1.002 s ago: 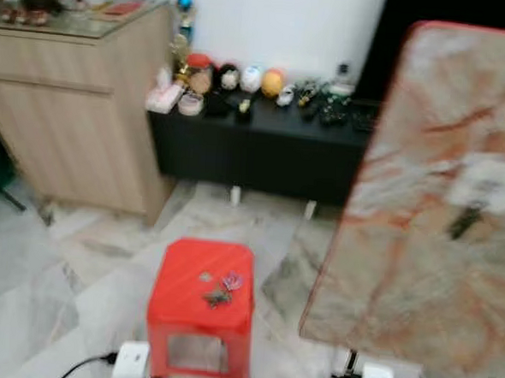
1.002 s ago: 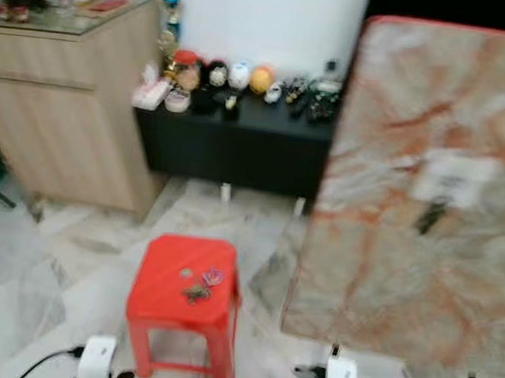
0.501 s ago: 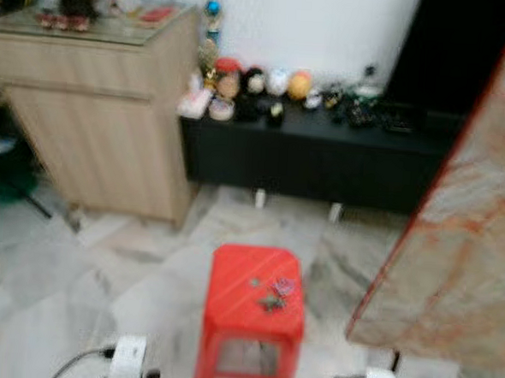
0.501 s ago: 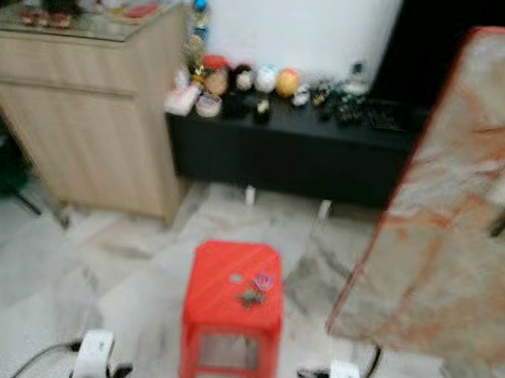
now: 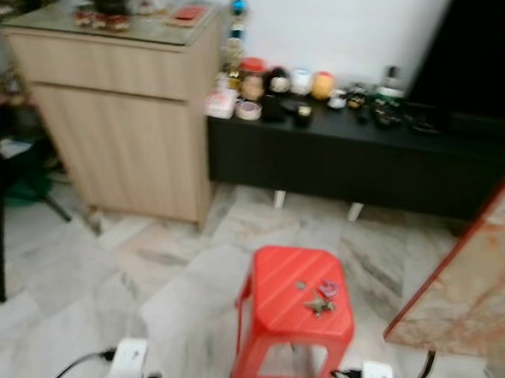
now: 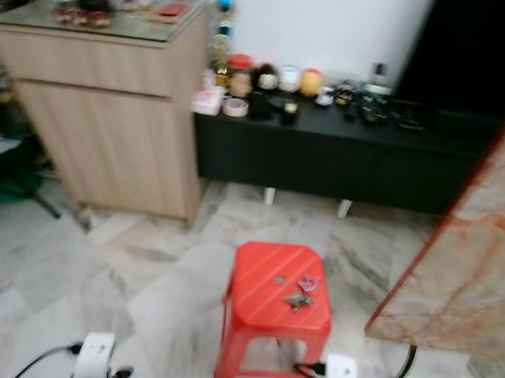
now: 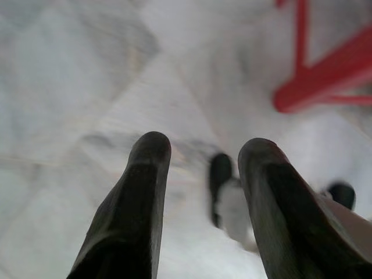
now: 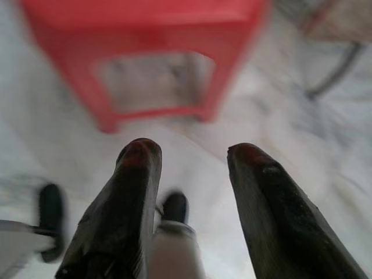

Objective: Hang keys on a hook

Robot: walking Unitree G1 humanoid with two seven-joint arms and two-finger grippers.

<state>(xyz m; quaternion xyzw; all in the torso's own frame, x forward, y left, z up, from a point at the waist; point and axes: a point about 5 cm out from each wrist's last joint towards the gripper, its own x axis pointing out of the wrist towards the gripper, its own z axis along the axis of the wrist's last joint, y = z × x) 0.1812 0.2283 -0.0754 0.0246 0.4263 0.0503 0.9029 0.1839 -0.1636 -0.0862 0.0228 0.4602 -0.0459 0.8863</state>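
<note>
Keys (image 5: 320, 298) on red stool (image 5: 274, 285)

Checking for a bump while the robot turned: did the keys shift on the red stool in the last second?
No. The keys sit at the same spot on the red stool seat, toward its right side. The whole picture slid because the camera turned, not the keys.

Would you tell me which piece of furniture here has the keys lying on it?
The red plastic stool in the middle of the floor: the keys lie on its seat. The wooden cabinet and black low bench carry ornaments instead.
</note>
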